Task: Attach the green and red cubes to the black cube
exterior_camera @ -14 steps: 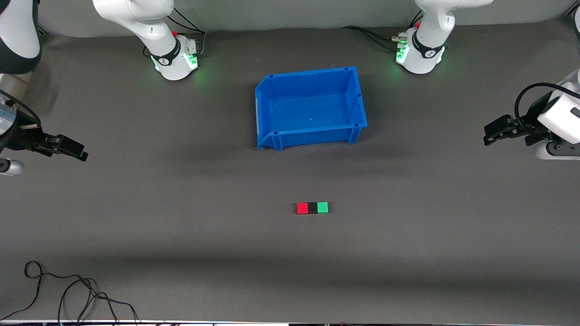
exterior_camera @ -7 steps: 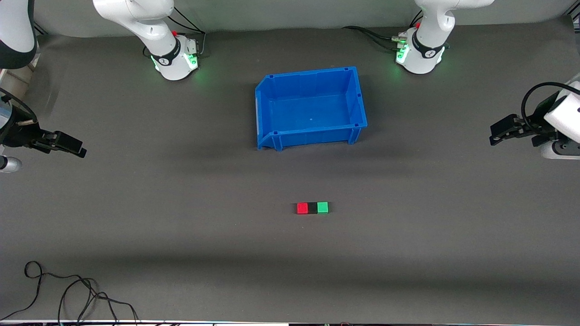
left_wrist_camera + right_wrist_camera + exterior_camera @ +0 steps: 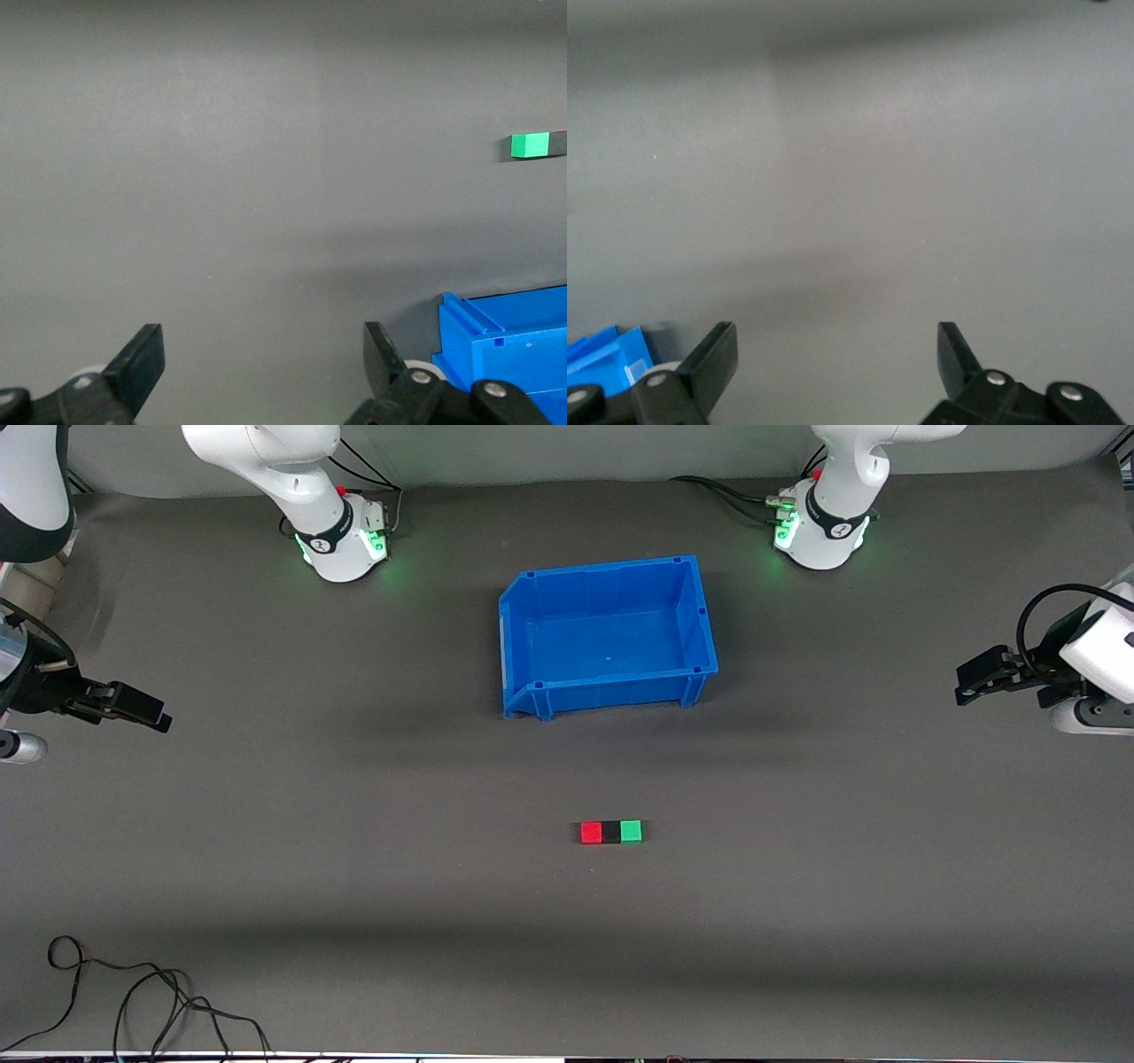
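Observation:
The red cube [image 3: 591,832], the black cube [image 3: 611,833] and the green cube [image 3: 631,831] lie in one row, touching, on the grey mat nearer the front camera than the blue bin [image 3: 516,637]. The green cube [image 3: 531,145] also shows in the left wrist view, with a sliver of the black cube beside it. My left gripper [image 3: 966,686] is open and empty at the left arm's end of the table. My right gripper [image 3: 151,717] is open and empty at the right arm's end. Both are well away from the cubes.
The blue bin has nothing in it and shows partly in the left wrist view [image 3: 514,345] and the right wrist view [image 3: 602,359]. A loose black cable [image 3: 133,1001] lies on the mat by the edge nearest the front camera, toward the right arm's end.
Both grippers stayed nearly still over the last second. The three cubes have not moved.

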Action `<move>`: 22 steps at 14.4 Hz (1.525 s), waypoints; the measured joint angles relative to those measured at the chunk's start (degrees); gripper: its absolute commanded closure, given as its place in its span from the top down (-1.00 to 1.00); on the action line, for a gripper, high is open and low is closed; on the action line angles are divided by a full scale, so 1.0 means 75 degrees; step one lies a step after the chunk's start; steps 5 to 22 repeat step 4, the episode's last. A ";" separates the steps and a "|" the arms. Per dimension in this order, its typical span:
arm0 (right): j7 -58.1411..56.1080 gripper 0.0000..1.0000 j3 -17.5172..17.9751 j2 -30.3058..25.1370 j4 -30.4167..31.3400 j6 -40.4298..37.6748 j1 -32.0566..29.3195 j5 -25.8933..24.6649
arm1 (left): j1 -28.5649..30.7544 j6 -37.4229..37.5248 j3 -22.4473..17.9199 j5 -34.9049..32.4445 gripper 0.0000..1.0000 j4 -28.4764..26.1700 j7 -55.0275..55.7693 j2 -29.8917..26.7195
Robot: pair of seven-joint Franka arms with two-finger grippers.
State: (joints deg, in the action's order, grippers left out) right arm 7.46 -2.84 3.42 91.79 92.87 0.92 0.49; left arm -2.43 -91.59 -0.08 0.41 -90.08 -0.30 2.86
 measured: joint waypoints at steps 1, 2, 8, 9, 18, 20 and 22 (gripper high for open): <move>0.0000 0.99 0.0006 0.0000 0.0000 -0.0075 0.0000 0.0000 | -0.0003 0.0000 0.0000 -0.0057 1.00 0.0000 -0.0001 0.0000; 0.0000 0.99 0.0009 0.0000 0.0000 -0.0109 0.0000 0.0000 | -0.0009 0.0001 0.0000 -0.0095 1.00 0.0000 -0.0003 0.0000; 0.0000 0.99 0.0010 0.0000 0.0000 -0.0112 0.0000 0.0000 | -0.0030 0.0005 0.0000 -0.0120 1.00 0.0000 -0.0005 0.0000; 0.0000 0.99 0.0010 0.0000 0.0000 -0.0112 0.0000 0.0000 | -0.0030 0.0005 0.0000 -0.0120 1.00 0.0000 -0.0005 0.0000; 0.0000 0.99 0.0010 0.0000 0.0000 -0.0112 0.0000 0.0000 | -0.0030 0.0005 0.0000 -0.0120 1.00 0.0000 -0.0005 0.0000; 0.0000 0.99 0.0010 0.0000 0.0000 -0.0112 0.0000 0.0000 | -0.0030 0.0005 0.0000 -0.0120 1.00 0.0000 -0.0005 0.0000; 0.0000 0.99 0.0010 0.0000 0.0000 -0.0112 0.0000 0.0000 | -0.0030 0.0005 0.0000 -0.0120 1.00 0.0000 -0.0005 0.0000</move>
